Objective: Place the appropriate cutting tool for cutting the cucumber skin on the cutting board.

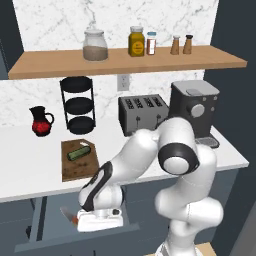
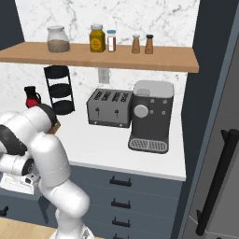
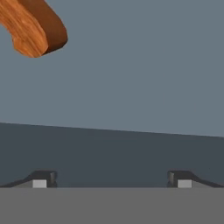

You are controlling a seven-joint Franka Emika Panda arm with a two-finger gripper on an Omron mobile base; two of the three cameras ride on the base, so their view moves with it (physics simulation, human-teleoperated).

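Observation:
The dark brown cutting board (image 1: 75, 165) lies on the white counter, left of the arm. The short green cucumber (image 1: 80, 152) rests on its far end. My arm bends down below the counter's front edge, and the hand (image 1: 100, 219) hangs low over an open grey drawer. In the hand view my gripper (image 3: 112, 180) is open, fingertips (image 3: 43, 179) wide apart with nothing between them, above the drawer's grey floor (image 3: 131, 65). The orange-handled knife (image 3: 33, 24) lies at the top left there, and its blade and handle (image 1: 69, 215) show just left of the hand. The grey peeler is hidden.
A toaster (image 1: 143, 114) and a dark coffee machine (image 1: 195, 107) stand at the back of the counter, with a black tiered stand (image 1: 77, 105) and a red jug (image 1: 41, 121) to the left. A wooden shelf (image 1: 125, 62) with jars hangs above. Closed drawers (image 2: 121, 182) sit under the counter.

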